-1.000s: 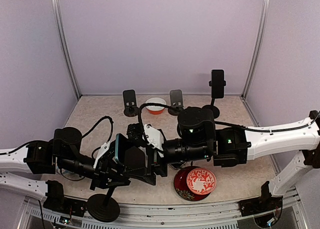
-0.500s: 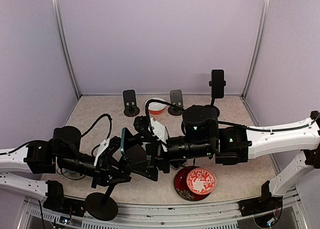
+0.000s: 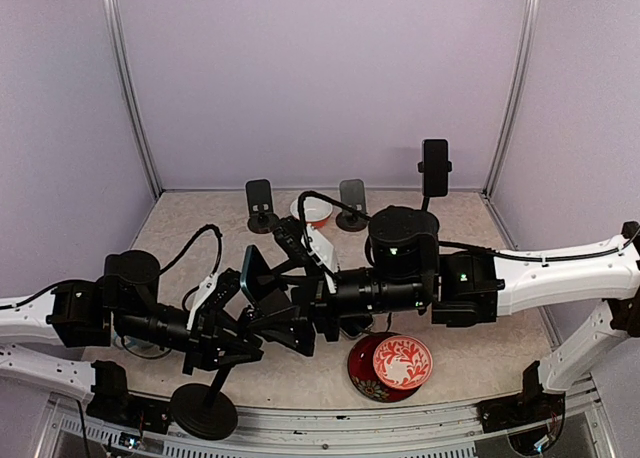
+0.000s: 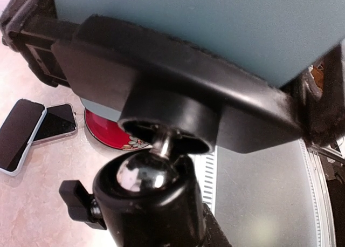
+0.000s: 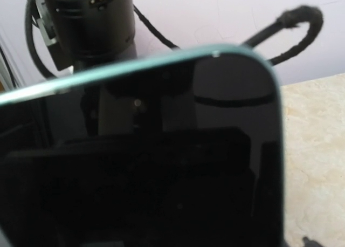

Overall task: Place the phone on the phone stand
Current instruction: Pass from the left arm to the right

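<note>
Top external shows us the teal, dark-screened phone [image 3: 249,275] seated in the cradle atop the black ball-head phone stand [image 3: 203,410]. Our left gripper [image 3: 235,328] clamps the stand's stem. Our right gripper [image 3: 292,303], jaws spread wide, faces the screen just beside the stand.

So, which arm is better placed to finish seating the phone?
Right, probably: the right gripper faces the phone screen, jaws wide, while the left gripper is shut on the stand, steadying it.
</note>
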### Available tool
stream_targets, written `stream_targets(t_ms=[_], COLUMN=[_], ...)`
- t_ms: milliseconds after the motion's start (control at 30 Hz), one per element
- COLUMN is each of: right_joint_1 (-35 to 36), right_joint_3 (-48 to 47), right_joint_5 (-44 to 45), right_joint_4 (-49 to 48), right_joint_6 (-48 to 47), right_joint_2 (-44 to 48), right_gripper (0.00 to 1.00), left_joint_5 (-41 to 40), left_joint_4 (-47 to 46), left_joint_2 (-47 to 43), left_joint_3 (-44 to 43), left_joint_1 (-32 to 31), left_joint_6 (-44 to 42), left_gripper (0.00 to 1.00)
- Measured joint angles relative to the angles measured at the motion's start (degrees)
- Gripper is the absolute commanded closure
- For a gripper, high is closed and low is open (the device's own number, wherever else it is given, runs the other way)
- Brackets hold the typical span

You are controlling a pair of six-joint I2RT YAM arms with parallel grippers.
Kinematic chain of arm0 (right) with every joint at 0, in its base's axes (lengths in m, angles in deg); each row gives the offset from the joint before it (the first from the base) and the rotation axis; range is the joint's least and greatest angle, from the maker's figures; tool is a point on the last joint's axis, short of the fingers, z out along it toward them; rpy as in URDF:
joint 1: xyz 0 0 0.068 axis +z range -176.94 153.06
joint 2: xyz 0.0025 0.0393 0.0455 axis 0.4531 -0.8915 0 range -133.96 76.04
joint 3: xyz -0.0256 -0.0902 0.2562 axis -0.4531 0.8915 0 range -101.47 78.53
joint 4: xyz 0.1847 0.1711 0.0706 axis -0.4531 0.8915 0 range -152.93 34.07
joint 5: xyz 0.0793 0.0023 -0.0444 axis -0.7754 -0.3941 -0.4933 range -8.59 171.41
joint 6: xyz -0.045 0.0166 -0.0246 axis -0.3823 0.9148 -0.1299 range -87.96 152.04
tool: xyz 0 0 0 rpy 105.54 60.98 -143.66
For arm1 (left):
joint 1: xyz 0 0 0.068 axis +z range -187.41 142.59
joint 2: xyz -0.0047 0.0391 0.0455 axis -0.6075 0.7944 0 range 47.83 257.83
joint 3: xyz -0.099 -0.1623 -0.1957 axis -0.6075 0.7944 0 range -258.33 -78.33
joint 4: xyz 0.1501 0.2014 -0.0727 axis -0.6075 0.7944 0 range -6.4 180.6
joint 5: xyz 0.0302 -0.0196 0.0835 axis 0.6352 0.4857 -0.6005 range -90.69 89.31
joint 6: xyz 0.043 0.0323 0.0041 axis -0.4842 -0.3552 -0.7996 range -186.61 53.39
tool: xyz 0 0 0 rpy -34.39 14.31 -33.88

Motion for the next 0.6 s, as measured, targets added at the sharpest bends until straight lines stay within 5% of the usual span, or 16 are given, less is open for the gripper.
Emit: stream_targets(t_ms=[333, 600], right_joint_1=[-0.6, -1.2], right_joint_3=[0.5, 0.5], right_joint_5=[-0.3, -0.6], right_joint_4=[-1.7, -3.4], right_joint_6=[8.2, 18.4], right_joint_2=[1.0, 1.0], right_gripper=[0.16, 0.20], left_joint_5=[-0.8, -1.4], left_joint_4=[-1.1, -1.9], left_joint_2=[-0.8, -1.1], left_joint_3=[-0.7, -1.0], left_joint_1=[0.0, 0.0], left_joint_6=[-0.1, -0.3], left_gripper=[1.00, 1.00])
